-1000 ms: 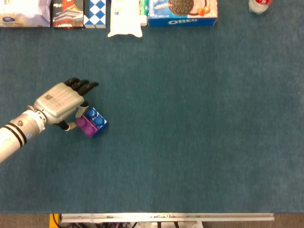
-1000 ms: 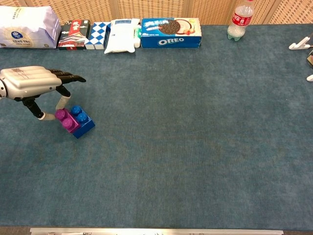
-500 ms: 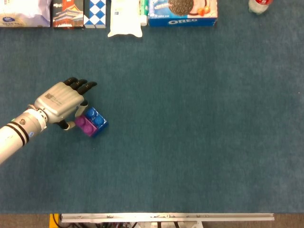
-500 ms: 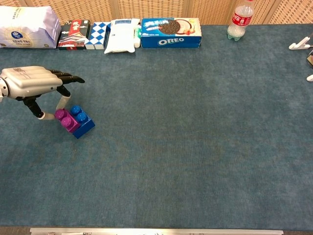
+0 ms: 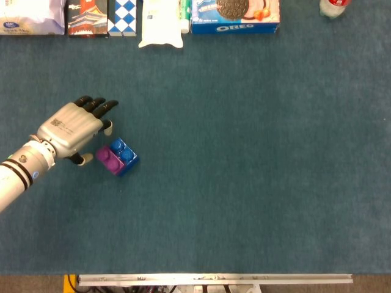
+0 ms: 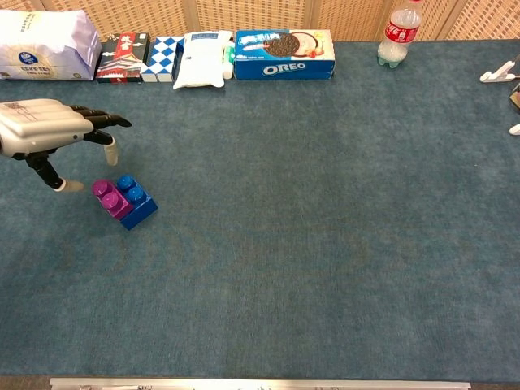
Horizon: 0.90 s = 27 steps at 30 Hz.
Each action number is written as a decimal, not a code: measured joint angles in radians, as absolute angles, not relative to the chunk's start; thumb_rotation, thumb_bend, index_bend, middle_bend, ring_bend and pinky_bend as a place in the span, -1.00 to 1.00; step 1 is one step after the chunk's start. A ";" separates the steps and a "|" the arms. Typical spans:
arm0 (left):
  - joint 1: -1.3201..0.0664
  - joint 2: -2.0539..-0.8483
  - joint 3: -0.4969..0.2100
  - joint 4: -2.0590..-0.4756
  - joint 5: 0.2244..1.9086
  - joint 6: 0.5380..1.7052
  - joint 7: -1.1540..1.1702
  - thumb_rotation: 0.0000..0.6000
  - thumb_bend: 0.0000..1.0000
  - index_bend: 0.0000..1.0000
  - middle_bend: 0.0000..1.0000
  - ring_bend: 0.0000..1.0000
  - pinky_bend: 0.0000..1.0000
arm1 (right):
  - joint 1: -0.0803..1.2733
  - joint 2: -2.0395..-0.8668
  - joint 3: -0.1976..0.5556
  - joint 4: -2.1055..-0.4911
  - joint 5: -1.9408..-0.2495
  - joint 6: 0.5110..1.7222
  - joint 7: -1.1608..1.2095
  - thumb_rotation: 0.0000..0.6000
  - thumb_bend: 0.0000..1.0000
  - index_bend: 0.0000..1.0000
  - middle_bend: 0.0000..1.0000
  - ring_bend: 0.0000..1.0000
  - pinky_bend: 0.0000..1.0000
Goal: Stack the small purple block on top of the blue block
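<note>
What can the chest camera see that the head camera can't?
Only the chest view shows the whole water bottle, the wicker wall behind the table, and white items at the right edge. Both views show the metal rail at the near edge. Both show the left hand, open beside the purple block on the blue block, and the Oreo box.

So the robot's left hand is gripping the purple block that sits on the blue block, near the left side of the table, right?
Not quite. The left hand grips nothing: the chest view shows its fingers apart and clear of the purple block, with bare cloth between them. The rest holds: the purple block does sit on the blue block, near the left side of the table.
</note>
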<state>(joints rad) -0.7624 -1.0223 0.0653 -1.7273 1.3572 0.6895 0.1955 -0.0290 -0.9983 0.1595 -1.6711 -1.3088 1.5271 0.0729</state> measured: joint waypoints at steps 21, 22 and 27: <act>-0.722 -0.994 0.069 -1.765 1.505 0.758 0.029 1.00 -0.43 0.03 -1.00 -1.00 -0.81 | -0.026 -0.997 0.160 -1.672 -1.306 1.521 0.072 1.00 0.10 -0.26 -0.35 -0.58 -0.69; -0.721 -0.992 0.071 -1.765 1.511 0.759 0.023 1.00 -0.43 0.04 -1.00 -1.00 -0.81 | -0.026 -0.997 0.160 -1.672 -1.306 1.521 0.072 1.00 0.10 -0.26 -0.35 -0.58 -0.69; -0.714 -0.985 0.079 -1.762 1.533 0.766 0.024 1.00 -0.43 -0.06 -1.00 -1.00 -0.81 | -0.027 -0.997 0.159 -1.672 -1.308 1.522 0.073 1.00 0.10 -0.26 -0.35 -0.58 -0.69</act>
